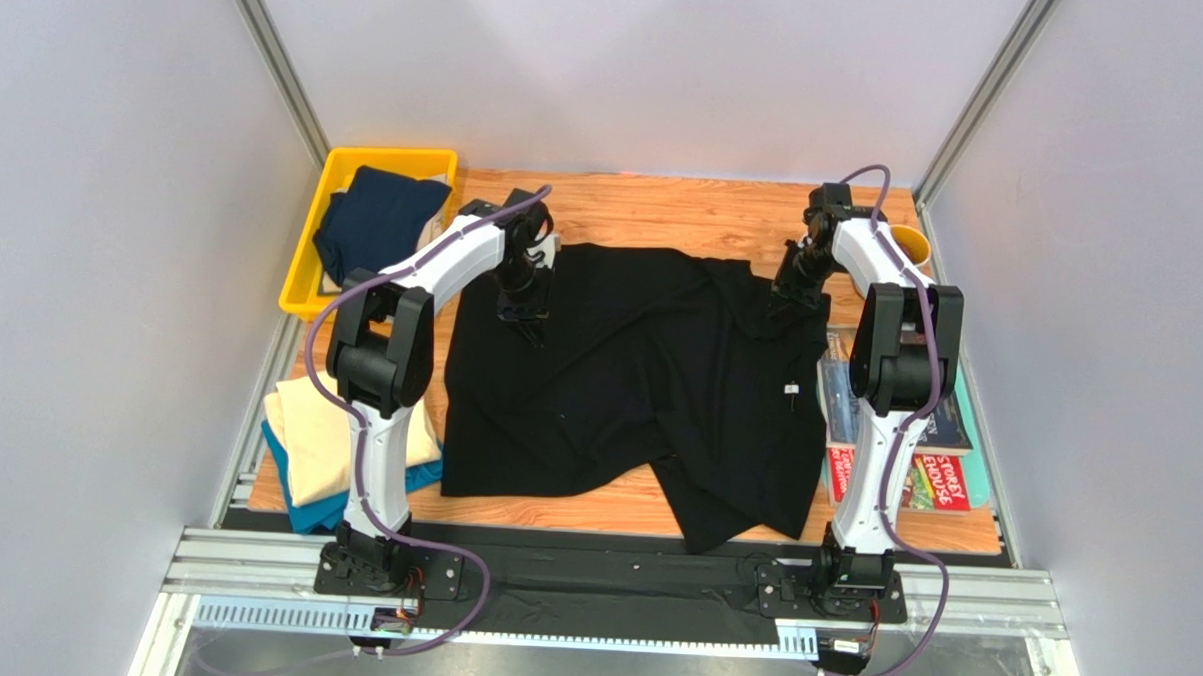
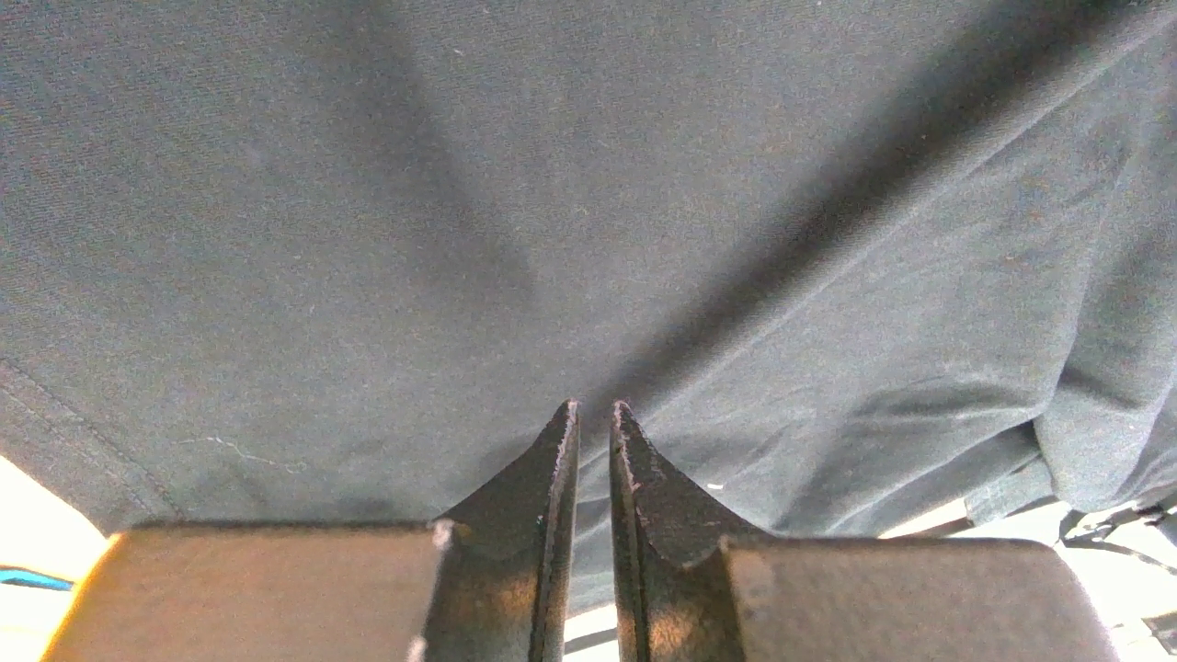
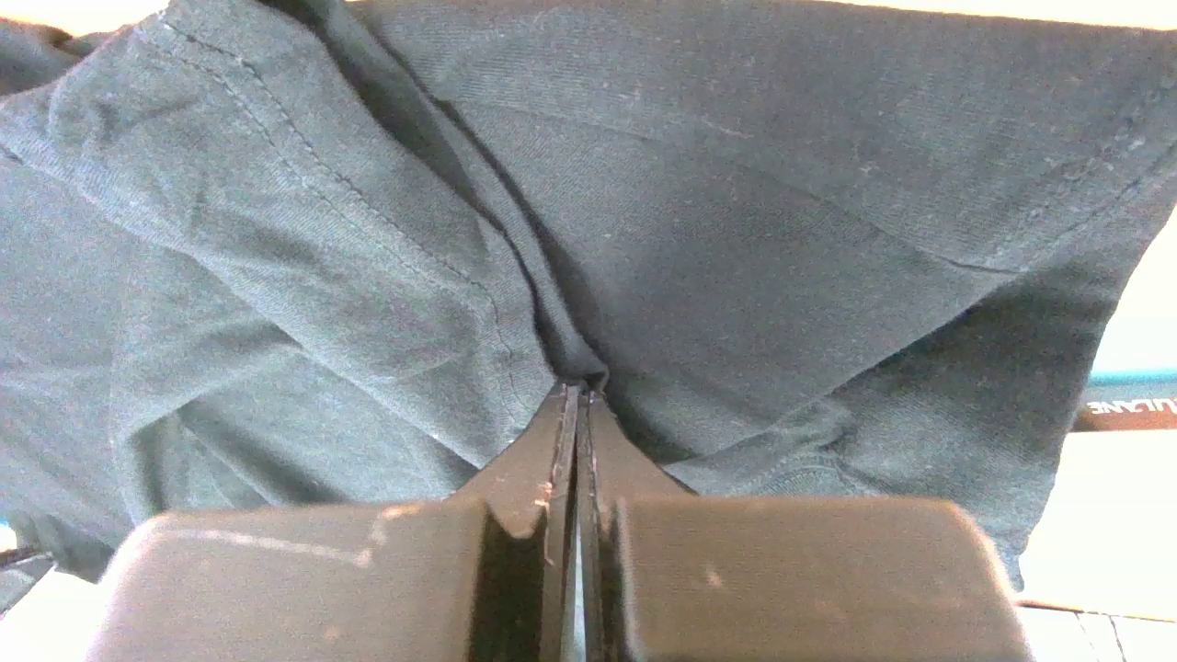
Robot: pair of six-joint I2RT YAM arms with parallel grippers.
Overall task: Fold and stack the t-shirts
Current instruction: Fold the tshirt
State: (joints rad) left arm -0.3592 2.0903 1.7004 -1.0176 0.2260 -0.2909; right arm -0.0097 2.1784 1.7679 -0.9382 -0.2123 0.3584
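Observation:
A large black t-shirt (image 1: 636,385) lies crumpled across the middle of the wooden table. My left gripper (image 1: 527,318) sits on its upper left part. In the left wrist view the fingers (image 2: 589,408) stand almost together, and creases in the black cloth (image 2: 553,207) run into their tips. My right gripper (image 1: 787,297) is at the shirt's upper right corner. Its jaws (image 3: 576,390) are pressed together on a bunched fold of the black cloth (image 3: 774,207). A navy t-shirt (image 1: 379,218) lies in the bin. A folded cream t-shirt (image 1: 327,426) rests on a teal one (image 1: 309,501) at the left.
The yellow bin (image 1: 313,253) stands at the back left. Colourful magazines (image 1: 942,463) lie along the right edge beside the right arm, their edge (image 3: 1126,400) showing past the cloth. A yellow round object (image 1: 909,241) sits at the back right. Grey walls enclose the table.

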